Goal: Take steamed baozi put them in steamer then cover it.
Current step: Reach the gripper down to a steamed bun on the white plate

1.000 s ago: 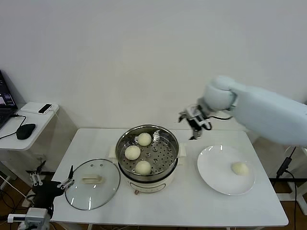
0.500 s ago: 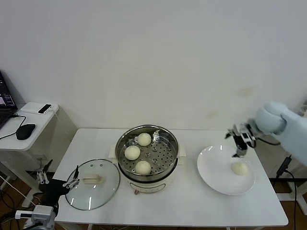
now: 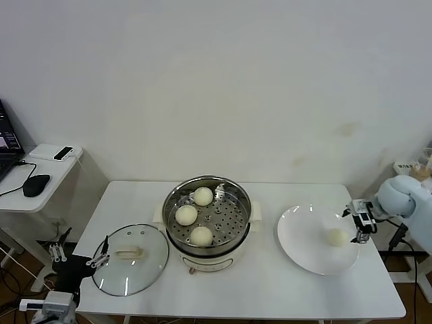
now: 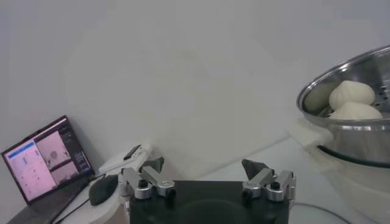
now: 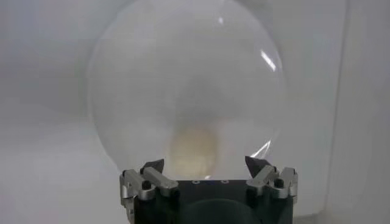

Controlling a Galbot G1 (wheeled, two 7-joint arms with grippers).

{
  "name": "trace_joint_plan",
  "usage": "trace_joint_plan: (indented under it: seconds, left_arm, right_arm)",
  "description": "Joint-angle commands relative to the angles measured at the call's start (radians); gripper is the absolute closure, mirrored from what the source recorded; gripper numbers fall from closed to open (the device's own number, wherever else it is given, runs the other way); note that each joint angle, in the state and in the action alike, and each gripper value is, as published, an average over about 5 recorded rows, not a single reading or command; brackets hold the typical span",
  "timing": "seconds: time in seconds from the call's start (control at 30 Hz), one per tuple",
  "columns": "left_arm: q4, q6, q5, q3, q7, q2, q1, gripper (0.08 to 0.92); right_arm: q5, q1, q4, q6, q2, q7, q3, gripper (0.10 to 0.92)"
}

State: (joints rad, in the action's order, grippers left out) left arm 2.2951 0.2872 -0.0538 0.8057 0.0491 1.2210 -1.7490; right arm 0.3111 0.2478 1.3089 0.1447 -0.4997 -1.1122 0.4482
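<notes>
Steel steamer at table centre, three baozi on its tray, well to the left of the right gripper; fourth baozi on the plate, just ahead of that gripper and in line with the gap between its tips. Right jaws spread wide and empty, lined up from the plate's outer edge, probably so the tips can pass either side of the bun. Left gripper parked spread and empty beside the cover, which lies flat by the steamer, likely positioned to lift it for the covering step.
</notes>
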Motion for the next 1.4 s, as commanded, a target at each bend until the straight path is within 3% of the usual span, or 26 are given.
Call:
trace_joint_plan:
  seconds: [0.03, 0.63, 1.1, 1.4]
  left_arm:
    - [-0.001, 0.0, -0.002, 0.005, 0.0, 0.007, -0.003, 0.177]
    - [-0.003, 0.0, -0.008, 0.014, -0.001, 0.018, -0.008, 0.177]
    - [-0.003, 0.0, -0.008, 0.008, 0.0, 0.018, -0.003, 0.177]
    - [0.004, 0.0, -0.008, 0.007, 0.0, 0.016, -0.004, 0.177]
  right_arm:
    - [0.097, 0.09, -0.16, -0.037, -0.11, 0.015, -0.09, 0.203]
    - [0.128, 0.055, -0.255, -0.027, -0.216, 0.028, -0.057, 0.205]
    - [0.092, 0.038, -0.216, 0.002, -0.181, 0.014, -0.044, 0.397]
    - [-0.046, -0.153, -0.068, 0.059, -0.077, -0.02, 0.107, 0.414]
